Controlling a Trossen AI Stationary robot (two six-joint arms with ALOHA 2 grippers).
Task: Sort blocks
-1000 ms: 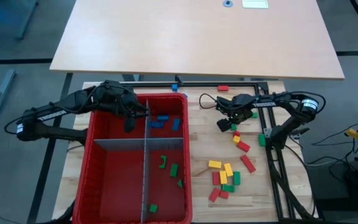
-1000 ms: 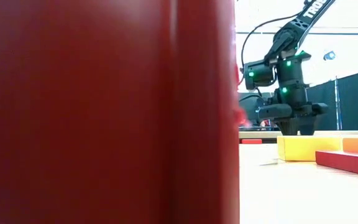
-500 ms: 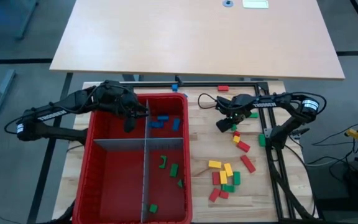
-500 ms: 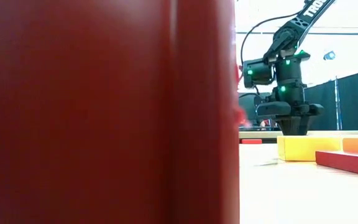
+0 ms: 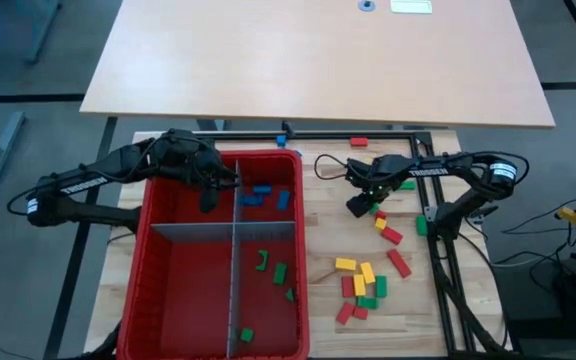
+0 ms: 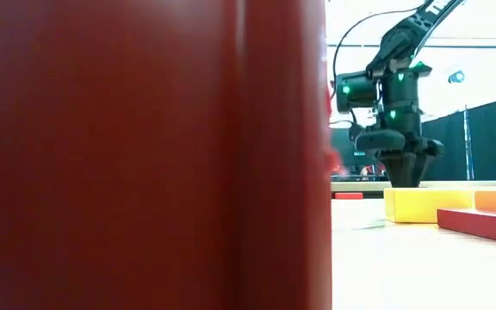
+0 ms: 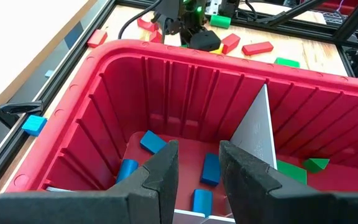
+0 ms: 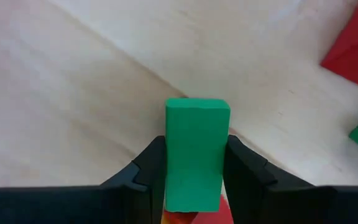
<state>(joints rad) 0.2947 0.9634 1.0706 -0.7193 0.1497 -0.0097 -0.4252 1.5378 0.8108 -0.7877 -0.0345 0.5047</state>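
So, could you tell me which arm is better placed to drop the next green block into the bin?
The right: its hand is clamped on a small green rectangular block. The left hand hangs beside the blue blocks' compartment.

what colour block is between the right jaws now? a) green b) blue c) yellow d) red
a) the right wrist view shows a green block clamped between the two dark fingers of the right gripper, above the wooden table.
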